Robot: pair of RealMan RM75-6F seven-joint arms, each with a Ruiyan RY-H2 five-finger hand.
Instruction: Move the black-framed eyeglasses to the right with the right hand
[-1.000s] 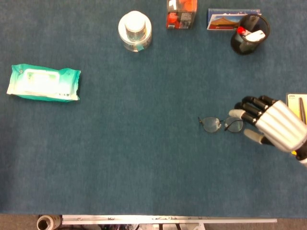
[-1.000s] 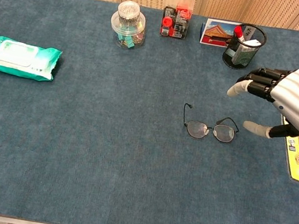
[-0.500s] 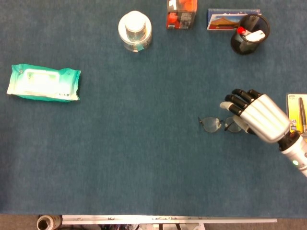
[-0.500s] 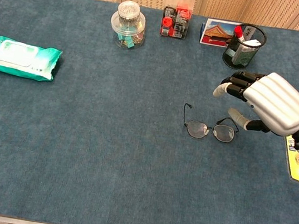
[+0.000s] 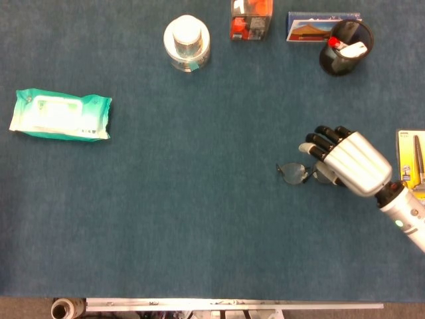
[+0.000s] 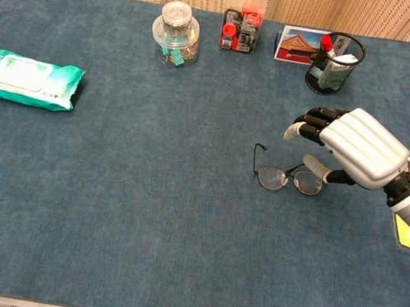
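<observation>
The black-framed eyeglasses (image 5: 293, 173) (image 6: 275, 178) lie flat on the blue tabletop, right of centre, with one temple arm sticking out toward the far side. My right hand (image 5: 348, 161) (image 6: 353, 145) hovers over their right lens, palm down and fingers spread. Its thumb reaches down to the right rim, and I cannot tell if it touches. The fingers arch above the frame without closing on it. The hand hides part of the right lens in the head view. My left hand is out of both views.
A green wipes pack (image 5: 60, 115) (image 6: 27, 80) lies at the far left. Along the back edge stand a clear jar (image 5: 187, 42), a red box (image 5: 251, 18), a postcard (image 6: 298, 44) and a black pen holder (image 5: 345, 46). A yellow package (image 5: 412, 163) lies at the right edge.
My right hand has moved left and lowered from beside the eyeglasses to over their right lens. The eyeglasses have barely shifted.
</observation>
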